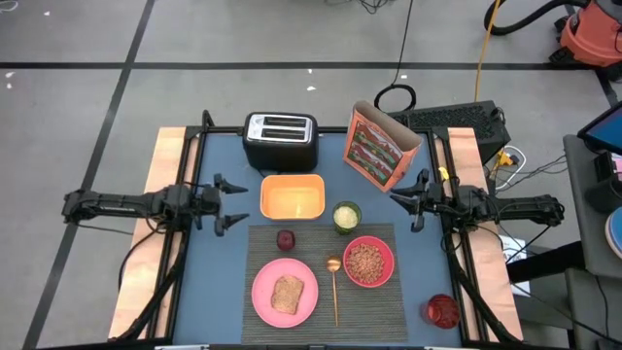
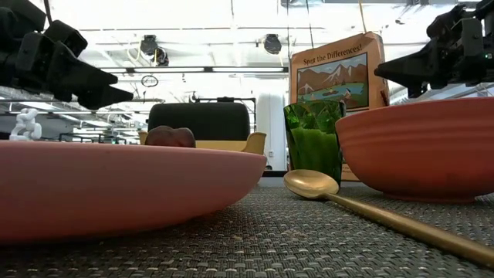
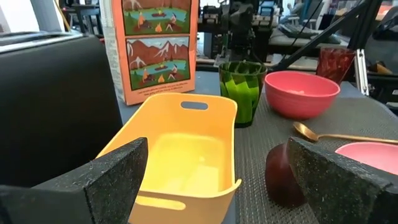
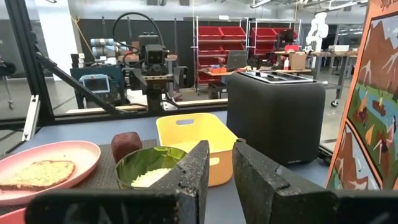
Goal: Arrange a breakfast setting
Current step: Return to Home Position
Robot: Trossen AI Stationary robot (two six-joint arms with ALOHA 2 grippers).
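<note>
The dark grey ribbed placemat (image 1: 374,311) lies near the table's front edge. On it rest the pink plate (image 1: 264,294) bearing the toast slice (image 1: 287,294), the gold spoon (image 1: 335,287), the pink bowl (image 1: 368,261) with cereal in it, and the dark-red fruit (image 1: 286,239). The orange-red cereal box (image 1: 379,146) stands tilted at the back right. My left gripper (image 1: 238,204) hovers open at the table's left, pointing level toward the yellow tub (image 3: 180,155). My right gripper (image 1: 397,194) hovers at the right beside the box, its fingers (image 4: 186,180) nearly together with nothing between them.
A black toaster (image 1: 280,140) stands at the back, the yellow tub (image 1: 292,197) in front of it. A green cup (image 1: 346,216) sits at the placemat's far edge. A red glass (image 1: 440,311) stands at the front right. Bare table lies left of the placemat.
</note>
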